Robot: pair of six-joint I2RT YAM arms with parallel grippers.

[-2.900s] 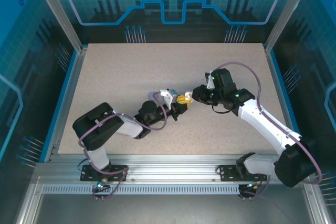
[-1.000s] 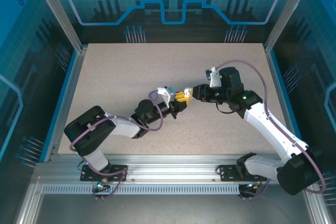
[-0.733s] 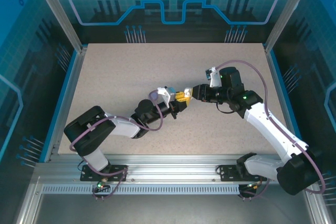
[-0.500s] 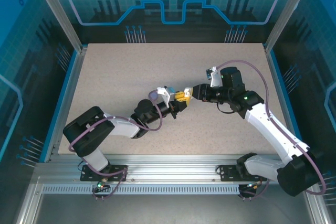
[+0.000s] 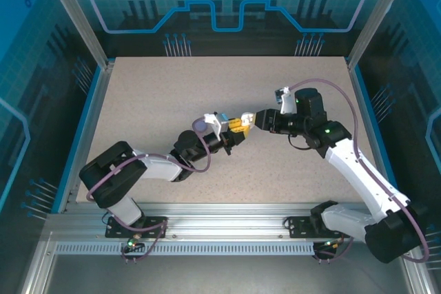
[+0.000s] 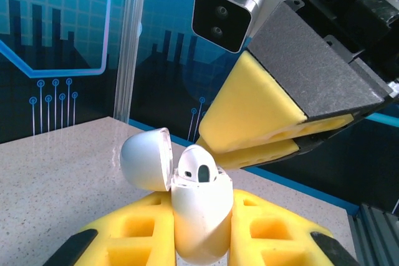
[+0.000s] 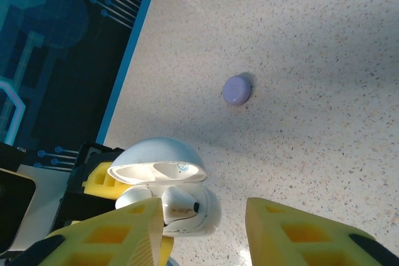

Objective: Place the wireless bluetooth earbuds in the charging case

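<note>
While the left gripper (image 6: 202, 219) clamps the white charging case (image 6: 201, 213), lid open, a white earbud (image 6: 198, 169) seated inside, the right gripper (image 7: 201, 232) hangs just right, jaws partly apart, empty; a small purple piece (image 7: 237, 90) lies well apart on the table (image 7: 312, 60).

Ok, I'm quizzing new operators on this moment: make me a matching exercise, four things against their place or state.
Things:
1. white charging case
2. white earbud
3. pale purple round piece
4. right gripper

Place or state:
A. lying loose on the table
B. open, holding nothing
C. clamped in the left gripper, lid open
D. seated in the case

Pairs: 1-C, 2-D, 3-A, 4-B.
</note>
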